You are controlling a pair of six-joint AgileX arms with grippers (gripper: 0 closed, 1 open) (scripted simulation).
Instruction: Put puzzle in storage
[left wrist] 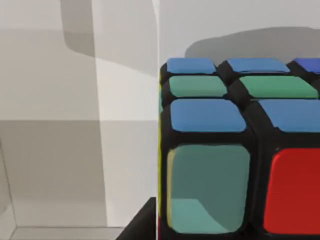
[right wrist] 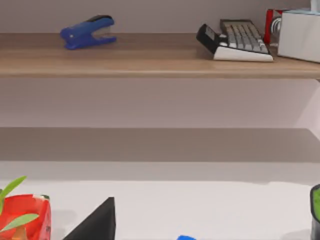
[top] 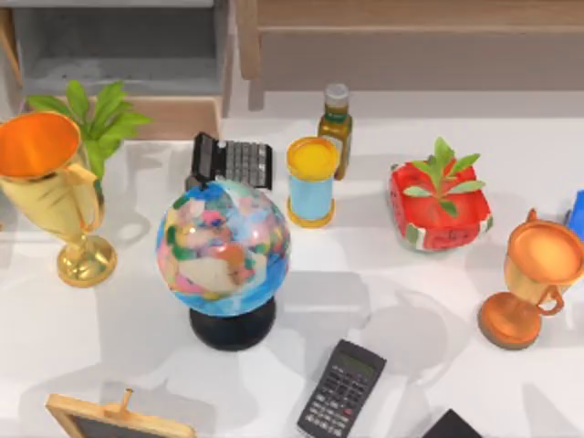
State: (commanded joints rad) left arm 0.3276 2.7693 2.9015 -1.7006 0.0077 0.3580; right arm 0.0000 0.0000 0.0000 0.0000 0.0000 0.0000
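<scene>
Puzzle, a black-framed twisty cube with blue, green and red tiles [left wrist: 235,150], sat very close before the left wrist camera against pale grey walls, so the left arm was nearer; cube-shaped, no long axis. Left grip unreadable. A dark fingertip [right wrist: 95,222] showed in the right wrist view, facing wooden shelves [right wrist: 150,62]; grip unreadable too.

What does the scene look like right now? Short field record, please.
puzzle: puzzle close up in the left wrist view, blue, green and red tiles in a black frame
table centre: globe on a black base
behind globe: yellow-topped cylinder, bottle
left edge: gold trophy
right edge: orange trophy
shelf: blue stapler
</scene>
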